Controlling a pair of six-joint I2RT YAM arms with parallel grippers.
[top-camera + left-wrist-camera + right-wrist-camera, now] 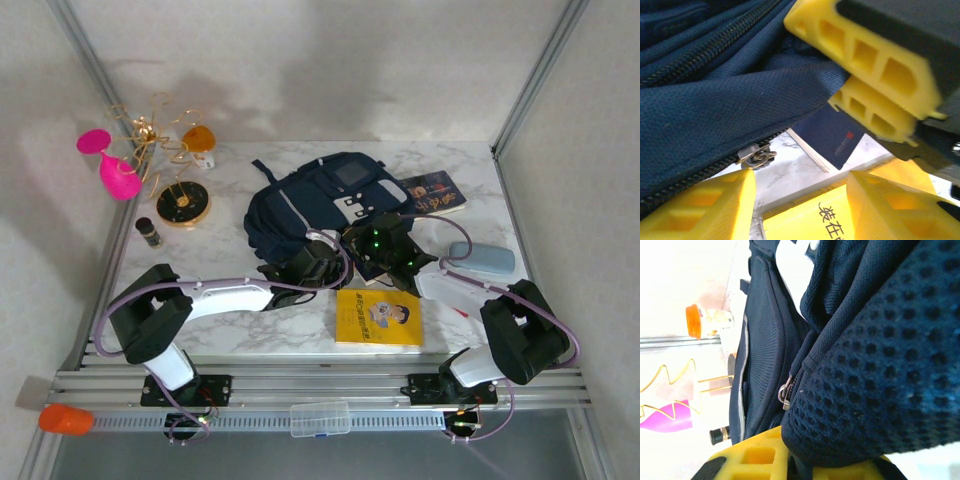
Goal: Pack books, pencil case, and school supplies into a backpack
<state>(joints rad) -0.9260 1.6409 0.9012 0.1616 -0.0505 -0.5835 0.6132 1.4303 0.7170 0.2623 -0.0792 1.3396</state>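
Note:
The navy backpack (310,205) lies at the table's middle back. My right gripper (805,465) is shut on its padded mesh fabric (880,365), lifting an edge. Below that edge my left gripper (800,200) is open, with only table and the yellow book (810,220) between its fingers (705,210). Beside it are the zipper pull (756,156) and a corner of the navy book (832,132) poking out from under the fabric. The yellow book (378,318) lies in front of the bag, the dark glossy book (432,192) at its right, the pencil case (481,259) further right. A red sliver of the school supplies (461,312) shows by my right forearm.
A pink glass (112,165), a gold wire stand (160,135), an orange cup (199,138), a round dark disc (183,203) and a small bottle (149,232) crowd the back left. A clear plastic box (320,418) sits on the front rail. Walls close in on both sides.

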